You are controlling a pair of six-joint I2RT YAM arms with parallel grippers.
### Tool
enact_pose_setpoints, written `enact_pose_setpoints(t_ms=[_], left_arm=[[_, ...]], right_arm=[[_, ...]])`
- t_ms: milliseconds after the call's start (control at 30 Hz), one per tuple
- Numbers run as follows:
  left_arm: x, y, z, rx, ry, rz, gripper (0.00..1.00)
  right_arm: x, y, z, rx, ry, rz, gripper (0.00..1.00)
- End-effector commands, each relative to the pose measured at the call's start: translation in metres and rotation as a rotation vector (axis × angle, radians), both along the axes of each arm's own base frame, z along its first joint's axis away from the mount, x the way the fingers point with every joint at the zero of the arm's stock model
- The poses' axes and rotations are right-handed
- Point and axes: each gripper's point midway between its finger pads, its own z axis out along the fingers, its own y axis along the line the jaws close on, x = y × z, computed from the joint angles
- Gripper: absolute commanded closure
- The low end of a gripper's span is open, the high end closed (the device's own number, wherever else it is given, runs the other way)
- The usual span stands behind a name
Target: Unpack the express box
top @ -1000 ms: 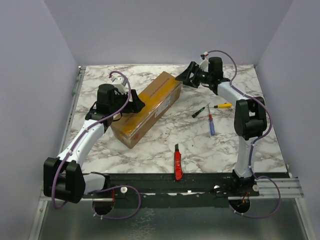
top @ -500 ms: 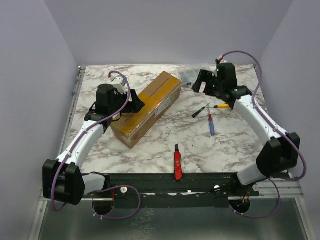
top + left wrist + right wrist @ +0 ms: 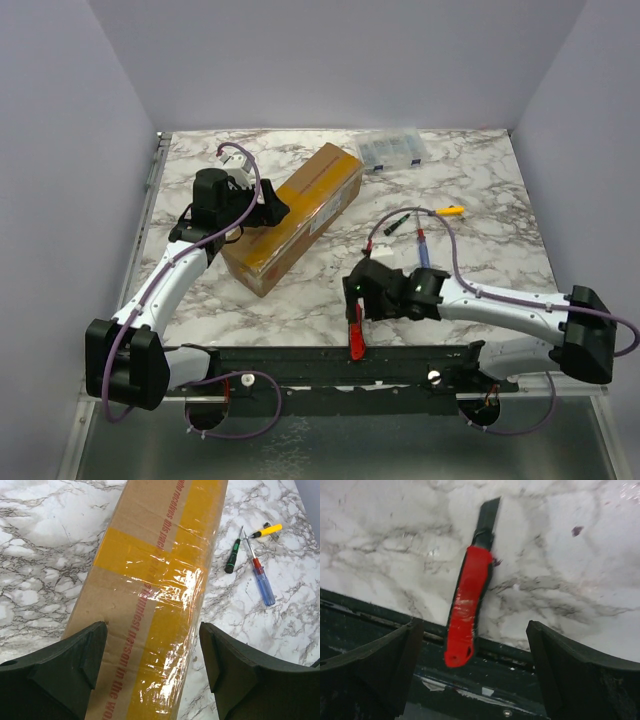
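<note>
At the near edge of the table [image 3: 290,305] | right gripper [image 3: 472,630] wide open, empty | knife [image 3: 467,597] just below, between jaws, lying across their gap | left gripper [image 3: 152,630] wide over box [image 3: 150,555], can't tell if it holds

A red knife [image 3: 467,610] lies at the near edge of my marble worktop [image 3: 500,180], handle end over the black rail [image 3: 280,357], blade pointing away. Further back, three screwdrivers lie close together: green [image 3: 232,560], yellow [image 3: 267,530], blue [image 3: 263,585]. A clear case [image 3: 393,150] sits by the far edge.
</note>
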Motion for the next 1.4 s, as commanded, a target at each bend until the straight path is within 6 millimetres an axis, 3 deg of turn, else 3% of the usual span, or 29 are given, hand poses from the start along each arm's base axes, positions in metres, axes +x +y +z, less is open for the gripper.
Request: enact_pose_setpoints(t_ms=[0, 200, 333, 600, 733, 967, 1033, 1233, 1367], left_arm=[[0.0, 0.0, 0.004, 0.0, -0.007, 0.001, 0.19], [0.0, 0.001, 0.003, 0.006, -0.004, 0.007, 0.19], [-0.001, 0.001, 0.001, 0.006, -0.001, 0.005, 0.19], [0.001, 0.004, 0.0, 0.019, -0.003, 0.021, 0.19], [0.0, 0.003, 0.0, 0.014, 0.0, 0.014, 0.19], [0.002, 0.003, -0.005, 0.016, 0.017, 0.015, 0.19], [0.001, 0.003, -0.005, 0.015, 0.018, 0.017, 0.19], [0.003, 0.007, -0.004, 0.026, 0.009, 0.039, 0.18], [0.003, 0.007, -0.006, 0.023, 0.018, 0.036, 0.18]], right_arm=[[-0.027, 0.018, -0.011, -0.058, -0.02, -0.074, 0.03], [-0.035, 0.019, -0.048, -0.288, -0.038, -0.103, 0.05], [-0.037, 0.025, -0.062, -0.29, -0.042, -0.082, 0.07], [-0.04, 0.03, -0.079, -0.218, -0.037, -0.062, 0.2], [-0.042, 0.021, -0.09, -0.225, -0.03, -0.077, 0.4], [-0.035, 0.016, -0.09, -0.254, -0.075, -0.086, 0.41], [-0.033, 0.017, -0.091, -0.242, -0.083, -0.079, 0.49], [-0.023, 0.021, -0.079, -0.238, -0.135, -0.044, 0.95], [-0.015, 0.025, -0.061, -0.229, -0.189, -0.013, 1.0]])
